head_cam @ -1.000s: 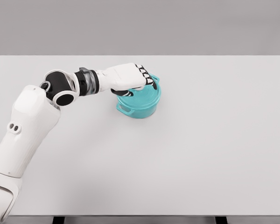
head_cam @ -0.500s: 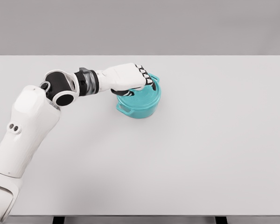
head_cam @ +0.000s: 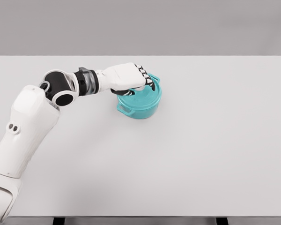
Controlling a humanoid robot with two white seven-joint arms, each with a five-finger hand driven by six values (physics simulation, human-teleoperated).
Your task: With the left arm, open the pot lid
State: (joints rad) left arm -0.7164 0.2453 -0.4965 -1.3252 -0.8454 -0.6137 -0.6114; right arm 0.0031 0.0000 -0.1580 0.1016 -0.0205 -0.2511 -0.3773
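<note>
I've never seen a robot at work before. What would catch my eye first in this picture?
The teal pot stands out, the only colour on the wide white table, a little left of centre towards the far edge. Next is the big white arm reaching in from the lower left, its left hand lying over the top of the pot with fingers curled down onto the lid.

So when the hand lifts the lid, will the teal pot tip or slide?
The teal pot looks squat and wide, so tipping seems unlikely. It stands on a smooth white table, so it might slide. The left hand covers the lid, so how tightly it fits cannot be told.
</note>
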